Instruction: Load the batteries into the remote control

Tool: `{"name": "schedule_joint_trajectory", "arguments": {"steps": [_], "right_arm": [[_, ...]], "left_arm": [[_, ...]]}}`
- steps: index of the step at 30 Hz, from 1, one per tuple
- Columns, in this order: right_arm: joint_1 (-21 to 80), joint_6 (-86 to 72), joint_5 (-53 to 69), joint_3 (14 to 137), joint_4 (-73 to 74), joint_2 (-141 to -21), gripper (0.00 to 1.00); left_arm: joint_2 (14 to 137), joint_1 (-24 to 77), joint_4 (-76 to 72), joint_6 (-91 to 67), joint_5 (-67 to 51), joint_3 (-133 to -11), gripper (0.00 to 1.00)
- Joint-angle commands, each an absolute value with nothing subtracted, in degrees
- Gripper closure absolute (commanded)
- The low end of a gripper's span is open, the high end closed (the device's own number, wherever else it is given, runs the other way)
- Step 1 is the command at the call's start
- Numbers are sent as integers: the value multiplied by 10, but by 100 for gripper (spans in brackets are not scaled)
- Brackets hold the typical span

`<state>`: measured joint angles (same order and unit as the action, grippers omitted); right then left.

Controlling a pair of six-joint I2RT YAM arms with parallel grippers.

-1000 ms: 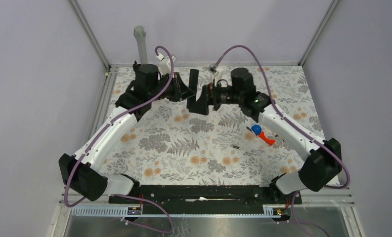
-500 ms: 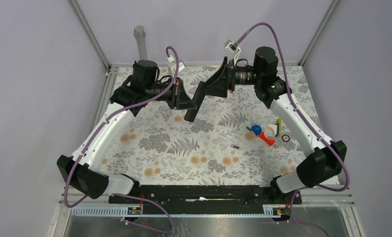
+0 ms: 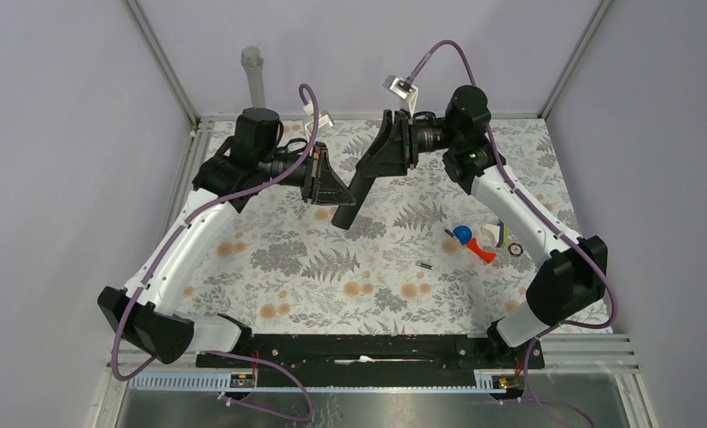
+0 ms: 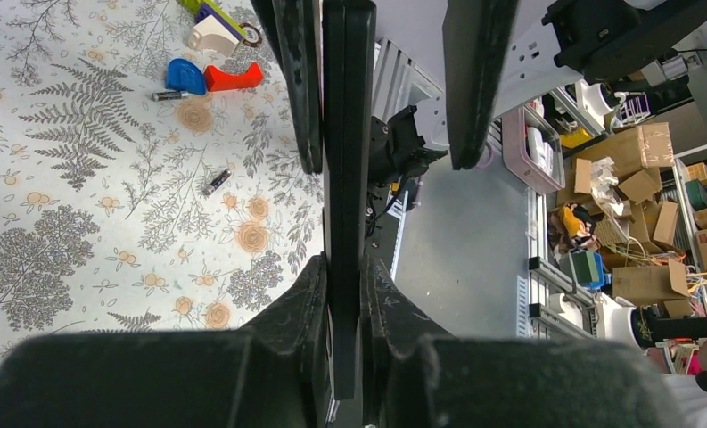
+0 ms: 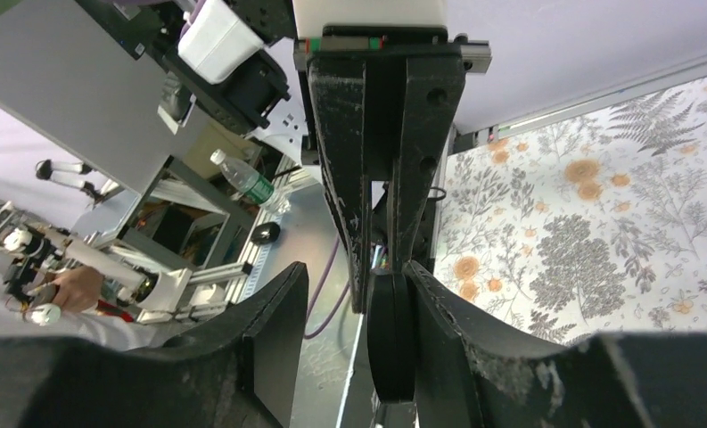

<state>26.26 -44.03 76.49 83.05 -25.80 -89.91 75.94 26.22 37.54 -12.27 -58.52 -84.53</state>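
Battery [image 3: 425, 264]: flat on table [image 3: 314, 285], nearer than remote control [image 3: 353, 192], to its right. Second battery [image 3: 448, 234]: just beyond, beside red-and-blue pieces [image 3: 471, 242]. Remote control: aloft, tilted. Left hand [image 3: 332, 187]: pinching its lower part. Right hand [image 3: 390, 153]: spread about its upper end, farthest.

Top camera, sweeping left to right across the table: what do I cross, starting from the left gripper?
The left gripper → remote control clamped in it → loose battery → blue piece → red piece → small dark ring. The right gripper overlaps the remote, so it is left out.
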Motion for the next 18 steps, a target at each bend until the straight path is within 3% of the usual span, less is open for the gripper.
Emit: {"name": "schedule_joint_trajectory", "arguments": {"steps": [1, 4, 6, 8, 9, 11, 15, 18], "right_arm": [[272, -337, 793, 860, -127, -889, 51], [272, -201, 758, 897, 56, -887, 56], [272, -126, 716, 922, 148, -888, 74], [271, -109, 677, 927, 161, -882, 94], [272, -111, 666, 927, 152, -877, 99], [271, -139, 651, 917, 111, -867, 100], [272, -221, 621, 879, -3, -848, 100], [272, -298, 607, 842, -121, -829, 100]], "left_arm": [[739, 261, 355, -116, -596, -875, 100], [735, 259, 355, -113, -590, -878, 100], [735, 259, 355, -113, -591, -880, 100], [737, 259, 355, -115, -596, -882, 100], [738, 259, 355, -117, -597, -883, 100], [739, 259, 355, -121, -597, -885, 96], [733, 259, 344, -137, -572, -886, 26], [713, 254, 276, -187, -562, -858, 11]]}}
